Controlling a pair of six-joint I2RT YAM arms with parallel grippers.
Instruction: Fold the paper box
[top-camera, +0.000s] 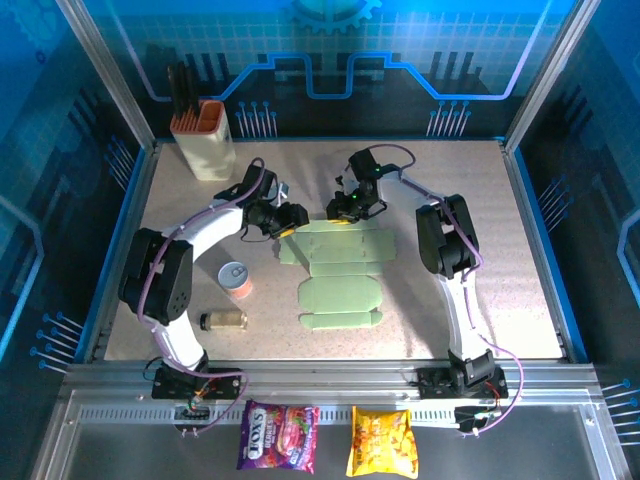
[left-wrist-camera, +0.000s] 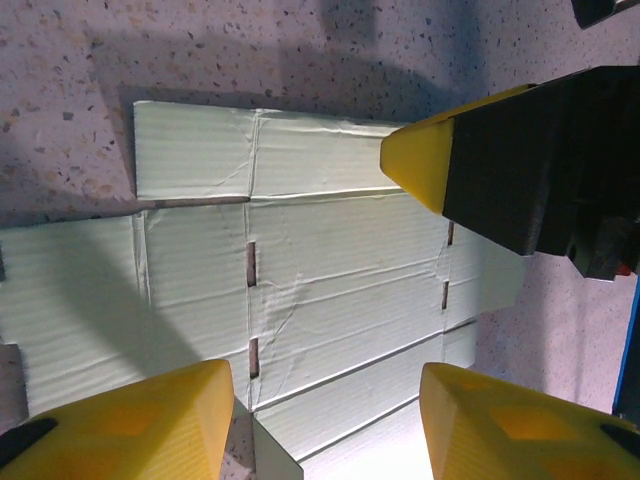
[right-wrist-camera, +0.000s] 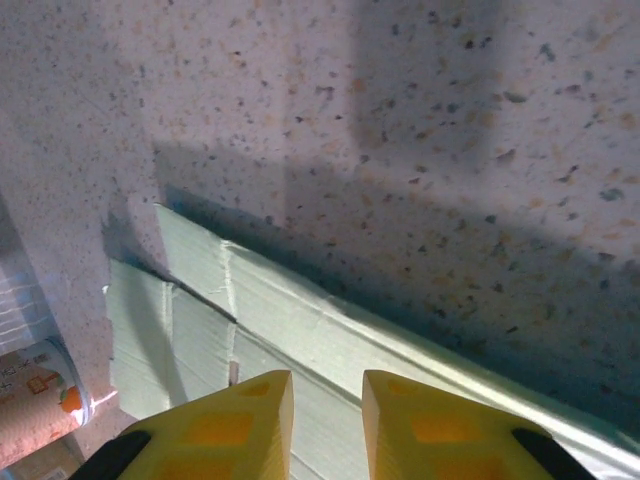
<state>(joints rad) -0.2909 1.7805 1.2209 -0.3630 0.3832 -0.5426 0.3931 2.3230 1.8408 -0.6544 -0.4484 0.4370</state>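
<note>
The paper box (top-camera: 340, 285) lies flat on the speckled table as a pale mint-green die-cut sheet with creases and flaps. My left gripper (top-camera: 290, 222) hovers over its far left corner. In the left wrist view its jaws (left-wrist-camera: 325, 420) stand open, wide apart above the creased sheet (left-wrist-camera: 330, 270), with nothing between them. My right gripper (top-camera: 345, 210) is at the sheet's far edge, and one of its yellow fingertips (left-wrist-camera: 420, 160) shows over the sheet in the left wrist view. In the right wrist view its jaws (right-wrist-camera: 327, 400) stand a narrow gap apart over the sheet's edge (right-wrist-camera: 300, 330), gripping nothing.
A cream holder with an orange rim (top-camera: 205, 140) stands at the back left. A small round tin (top-camera: 235, 277) and a lying jar (top-camera: 224, 320) sit left of the sheet. Two snack bags (top-camera: 278, 437) (top-camera: 382, 441) lie in front of the arm bases.
</note>
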